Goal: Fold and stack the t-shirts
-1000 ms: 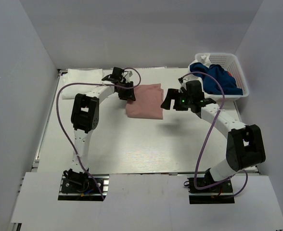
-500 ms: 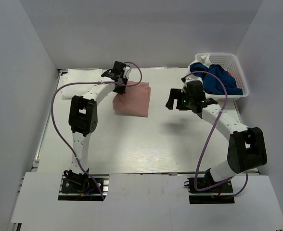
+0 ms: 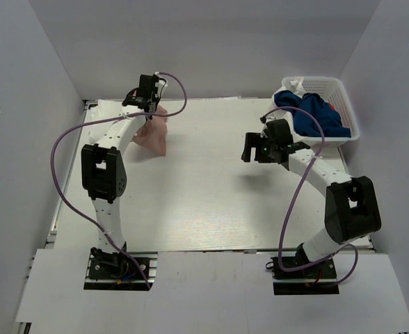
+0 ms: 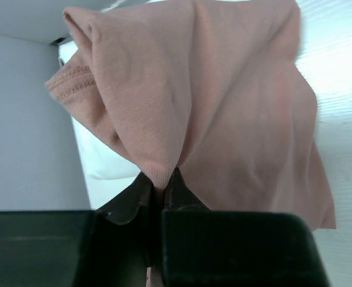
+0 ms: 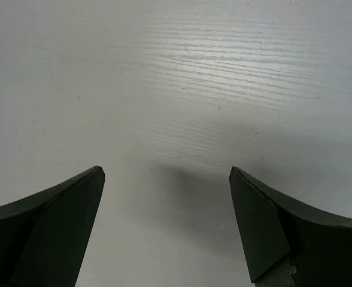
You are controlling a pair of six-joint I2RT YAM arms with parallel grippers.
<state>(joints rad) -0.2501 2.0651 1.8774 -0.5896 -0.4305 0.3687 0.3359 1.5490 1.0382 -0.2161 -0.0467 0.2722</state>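
Left tool (image 4: 158, 185): you are pinching it together on a fold of the pink t-shirt (image 4: 224, 107). In the left wrist view the two dark fingertips are meeting with only the gathered cloth between them. The shirt is spreading away from the grip in loose creases, with a stitched hem (image 4: 71, 84) curling at its upper left edge. A white cloth (image 4: 101, 158) is showing behind the pink fabric, against the left wall.

In the top view the left tool (image 3: 149, 97) is reaching to the far left corner of the desk (image 3: 204, 188). The pink t-shirt (image 3: 154, 132) is drooping from it as a bunched mass. Whether its lower edge is touching the desk cannot be told from here. A purple cable (image 3: 62, 142) is looping out from the left arm.

Right tool (image 5: 167, 173): you are keeping it wide apart and gripping nothing. The right wrist view is showing both dark fingers (image 5: 56, 209) spread over bare white desk, with their shadow lying between them.

In the top view the right tool (image 3: 252, 147) is hovering over the right half of the desk, well apart from the pink t-shirt. It is sitting near the white mesh basket (image 3: 340, 87) in the far right corner. A navy t-shirt (image 3: 316, 115) is lying crumpled in the basket and spilling over its near rim. Some white fabric (image 3: 293, 85) is poking up at the basket's far left corner.
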